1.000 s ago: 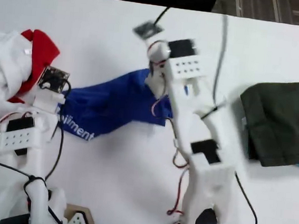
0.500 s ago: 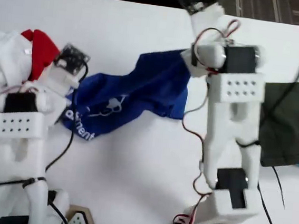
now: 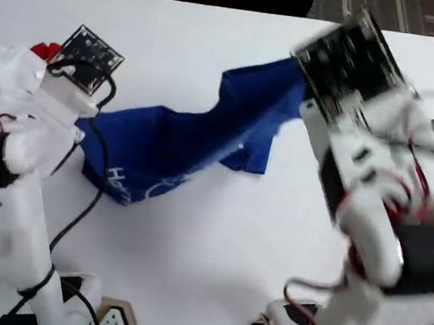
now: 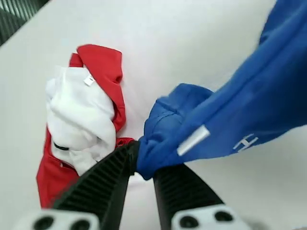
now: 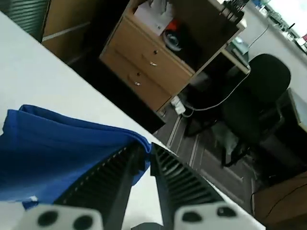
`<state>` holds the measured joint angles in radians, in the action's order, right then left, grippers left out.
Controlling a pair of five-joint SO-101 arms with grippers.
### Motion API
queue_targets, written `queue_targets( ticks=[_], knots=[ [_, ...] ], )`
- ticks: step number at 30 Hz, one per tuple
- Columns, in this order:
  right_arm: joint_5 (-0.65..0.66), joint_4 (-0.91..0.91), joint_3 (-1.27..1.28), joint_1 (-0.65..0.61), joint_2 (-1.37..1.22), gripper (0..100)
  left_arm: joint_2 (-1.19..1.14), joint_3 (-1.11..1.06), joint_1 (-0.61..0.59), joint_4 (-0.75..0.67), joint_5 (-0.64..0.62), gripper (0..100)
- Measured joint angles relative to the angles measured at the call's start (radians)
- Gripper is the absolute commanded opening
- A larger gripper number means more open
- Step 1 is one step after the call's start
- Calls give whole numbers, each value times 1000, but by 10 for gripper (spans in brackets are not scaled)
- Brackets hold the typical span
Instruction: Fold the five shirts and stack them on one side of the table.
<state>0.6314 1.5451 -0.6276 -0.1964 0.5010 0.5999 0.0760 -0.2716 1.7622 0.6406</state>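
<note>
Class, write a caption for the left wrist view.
Left gripper clamps a blue shirt beside crumpled red and white shirts.

Count | shirts 5: blue shirt (image 3: pixel 180 147), red shirt (image 4: pixel 103 67), white shirt (image 4: pixel 76 115), dark shirt, teal shirt | arms 2: left arm (image 3: pixel 15 181), right arm (image 3: pixel 375 201) | grippers 2: left gripper (image 4: pixel 145 160), right gripper (image 5: pixel 147 149) | table (image 3: pixel 191 268) 1 | office chair (image 5: pixel 261 91) 1 | drawer cabinet (image 5: pixel 144 72) 1

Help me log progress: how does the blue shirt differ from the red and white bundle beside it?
The blue shirt is pinched at opposite ends by the left gripper and the right gripper; the red and white bundle is in neither. The blue shirt is stretched long between them; the red and white bundle lies crumpled in a heap. Neither is folded.
</note>
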Motion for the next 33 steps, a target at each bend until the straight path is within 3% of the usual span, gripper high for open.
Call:
queue_targets(
  ticks=[16,21,29,33],
  knots=[
    [64,-169,-127,0,114,20,385,110,0,5,0,27],
    [110,-190,-180,0,126,20,405,110,0,-3,0,27],
    [181,-193,-183,5,126,20,400,-129,0,-167,8,27],
    [183,-193,-196,6,132,20,394,-138,-29,-255,46,27]
  ],
)
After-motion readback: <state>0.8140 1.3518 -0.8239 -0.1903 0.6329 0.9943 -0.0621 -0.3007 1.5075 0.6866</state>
